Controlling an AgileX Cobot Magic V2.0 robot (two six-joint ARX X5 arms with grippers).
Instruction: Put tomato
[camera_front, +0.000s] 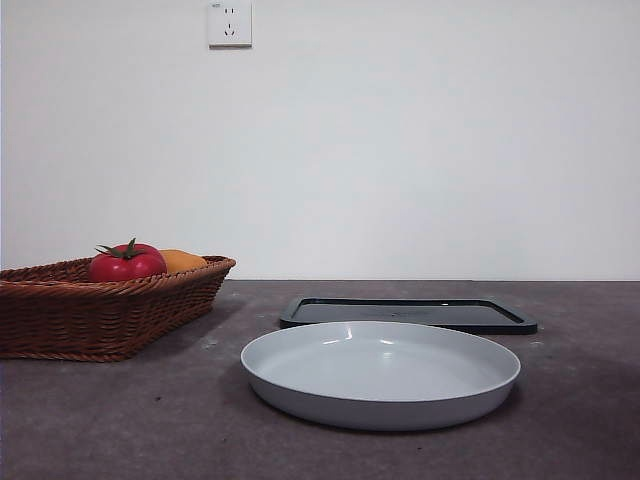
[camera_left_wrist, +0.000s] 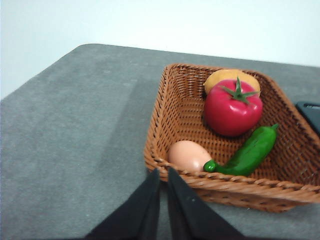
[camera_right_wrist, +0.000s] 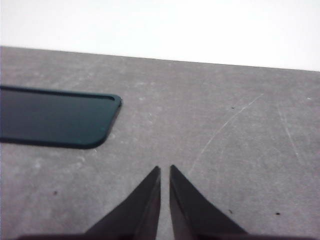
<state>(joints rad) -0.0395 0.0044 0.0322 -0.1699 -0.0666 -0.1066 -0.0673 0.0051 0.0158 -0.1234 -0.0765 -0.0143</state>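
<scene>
Counted in all are one wicker basket (camera_left_wrist: 165, 107), within it one tomato (camera_left_wrist: 232, 111), one orange fruit (camera_left_wrist: 220, 79), one egg (camera_left_wrist: 188, 155) and one green pepper (camera_left_wrist: 248, 152), all beyond the left gripper (camera_left_wrist: 163, 172), besides one grey plate (camera_front: 380, 375), one black tray (camera_front: 405, 313) and one wall socket (camera_front: 229, 23).

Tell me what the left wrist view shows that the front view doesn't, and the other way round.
Only the left wrist view shows the egg, the green pepper and the left gripper, jaws nearly together, near the basket. Only the front view shows the grey plate and the wall socket. Both show the wicker basket, the tomato, the orange fruit behind it and the dark tray.
</scene>
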